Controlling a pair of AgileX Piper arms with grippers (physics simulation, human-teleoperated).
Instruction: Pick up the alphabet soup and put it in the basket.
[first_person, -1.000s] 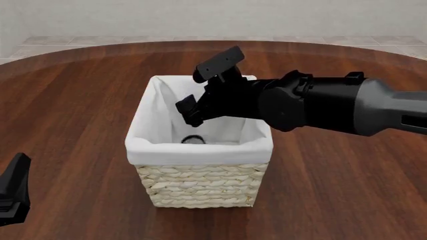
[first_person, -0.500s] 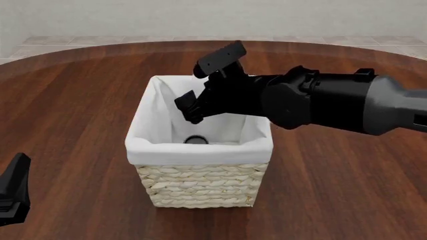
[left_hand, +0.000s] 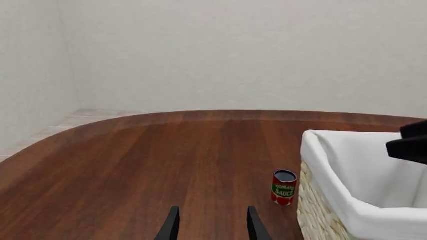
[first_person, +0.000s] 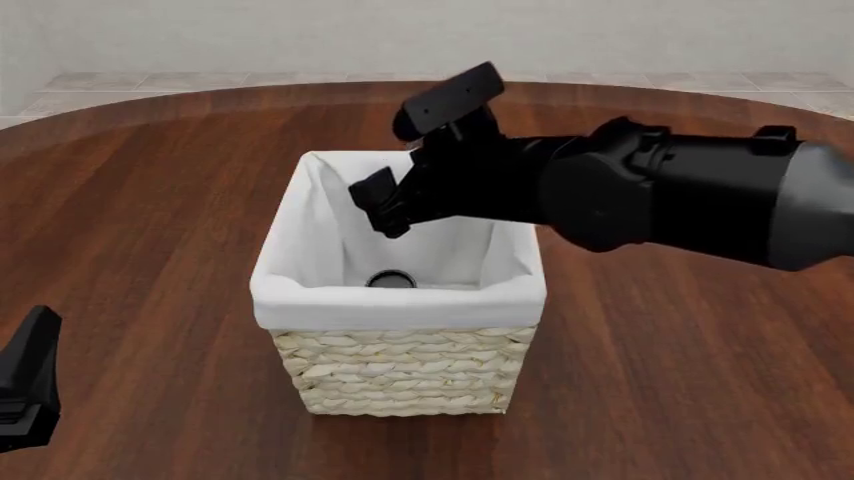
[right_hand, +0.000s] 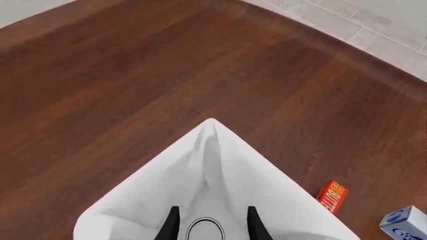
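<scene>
The alphabet soup (first_person: 391, 280) stands upright at the bottom of the basket (first_person: 400, 370), only its silvery round top showing between the white liner walls. The right gripper (first_person: 378, 205) hangs above the basket's opening, fingers (right_hand: 172, 226) apart and empty, with the can's lid (right_hand: 204, 230) directly below between them in the right wrist view. The basket sits near the middle of the table (first_person: 160, 200).

Just beside one wicker wall, on the table, stands a small tomato sauce can (left_hand: 284, 187) (red and green label, dark top), close to the basket without clearly touching. In the right wrist view a flat red box (right_hand: 331, 196) and a blue-and-white box (right_hand: 404, 222) lie on the wood past another side of the basket. The left gripper (left_hand: 210, 225) rests low near the table's near-left edge, its fingers parted, holding nothing.
</scene>
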